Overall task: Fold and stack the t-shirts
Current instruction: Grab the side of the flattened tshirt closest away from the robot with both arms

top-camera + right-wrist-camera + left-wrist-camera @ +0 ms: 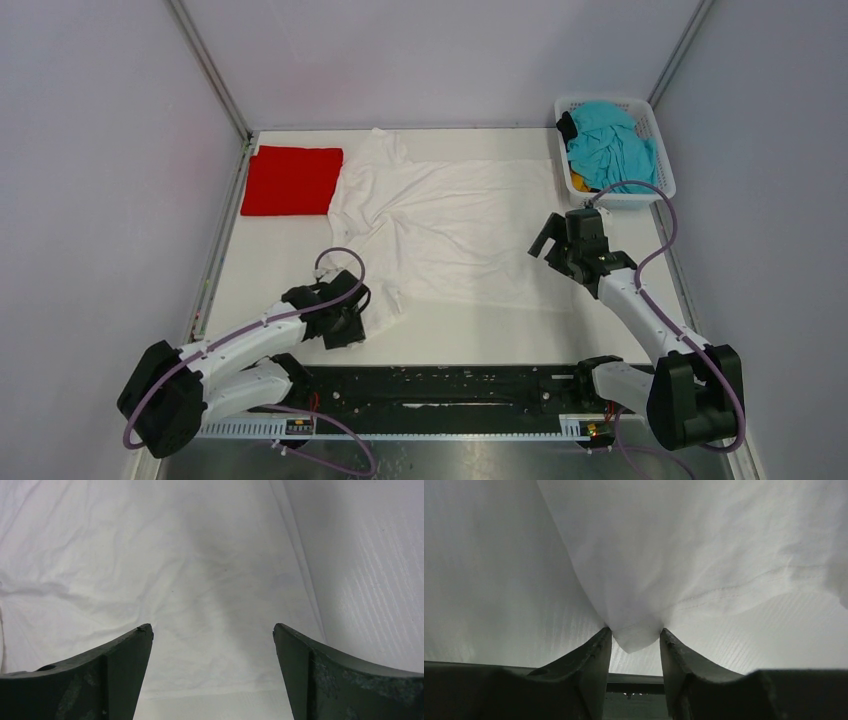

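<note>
T-shirts are counted at five. One white t-shirt [460,230] of thin, creased cloth is spread flat over the middle of the tabletop [290,270], its left side rumpled and one sleeve pointed towards the far edge. One red t-shirt [291,180] is folded into a neat rectangle at the far left, just beside the white one. Three more are heaped in one white plastic lattice basket [662,188] at the far right corner. A teal t-shirt [610,145] is crumpled on top, a dark t-shirt [567,127] is tucked at the heap's far left, and an orange t-shirt [579,183] is seen only as a small patch at the near side. Two arms are seen, each with one end effector. The left end effector [635,632] is closing on a near-left corner of the white t-shirt, the cloth pressed against both dark fingers [594,655]. The right end effector [212,627] is released, its jaws spread wide above the white t-shirt's right edge, where smooth cloth meets the ribbed tabletop.
</note>
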Action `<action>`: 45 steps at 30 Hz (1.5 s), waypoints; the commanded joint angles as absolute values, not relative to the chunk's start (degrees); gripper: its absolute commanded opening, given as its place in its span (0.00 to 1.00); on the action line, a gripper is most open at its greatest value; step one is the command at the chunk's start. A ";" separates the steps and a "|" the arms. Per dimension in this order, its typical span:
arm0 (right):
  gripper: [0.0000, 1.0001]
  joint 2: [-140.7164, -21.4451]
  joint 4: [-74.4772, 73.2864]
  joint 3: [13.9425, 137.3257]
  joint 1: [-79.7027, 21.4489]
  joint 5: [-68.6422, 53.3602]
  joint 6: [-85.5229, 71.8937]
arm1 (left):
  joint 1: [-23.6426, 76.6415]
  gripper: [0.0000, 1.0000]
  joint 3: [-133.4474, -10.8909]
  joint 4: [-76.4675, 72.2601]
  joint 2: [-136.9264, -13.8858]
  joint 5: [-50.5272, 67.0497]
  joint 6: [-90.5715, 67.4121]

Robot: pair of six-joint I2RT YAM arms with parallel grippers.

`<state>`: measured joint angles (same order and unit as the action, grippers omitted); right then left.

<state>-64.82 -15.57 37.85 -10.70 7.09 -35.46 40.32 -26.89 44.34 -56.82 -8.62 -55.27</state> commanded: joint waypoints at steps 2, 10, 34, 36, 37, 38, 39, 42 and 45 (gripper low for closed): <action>0.98 -63.49 -15.59 37.39 -10.23 11.25 -37.50 | 43.05 0.33 -29.18 44.44 -60.67 -9.80 -54.95; 0.98 -58.04 -25.99 35.30 -8.53 18.44 -43.03 | 46.65 0.00 -30.21 46.52 -59.69 -7.84 -55.63; 0.86 -56.99 -23.74 22.33 -5.21 17.21 -46.64 | 61.57 0.00 -30.67 50.84 -57.26 -3.30 -65.74; 0.75 -59.25 -23.25 23.14 -5.04 17.42 -46.36 | 61.52 0.00 -30.79 50.84 -57.26 -3.70 -65.66; 0.68 -59.89 -23.13 23.49 -4.99 17.24 -46.10 | 61.52 0.00 -30.89 50.74 -57.28 -4.00 -65.66; 0.62 -60.28 -22.73 23.44 -4.93 16.90 -46.07 | 61.52 0.00 -31.16 50.78 -57.43 -4.47 -65.61; 0.60 -60.43 -21.97 23.09 -4.92 16.46 -46.22 | 61.52 0.00 -31.57 50.75 -57.68 -5.06 -65.34; 0.50 -60.93 -20.58 22.39 -4.85 16.35 -46.51 | 61.57 0.00 -33.14 50.79 -57.96 -6.42 -64.43; 0.48 -61.25 -19.99 22.50 -4.78 16.71 -46.41 | 61.52 0.00 -33.54 50.79 -57.61 -6.72 -63.78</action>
<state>-59.83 -20.62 23.92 -5.06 18.81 -44.97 61.23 -30.76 50.19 -57.91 -4.80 -63.18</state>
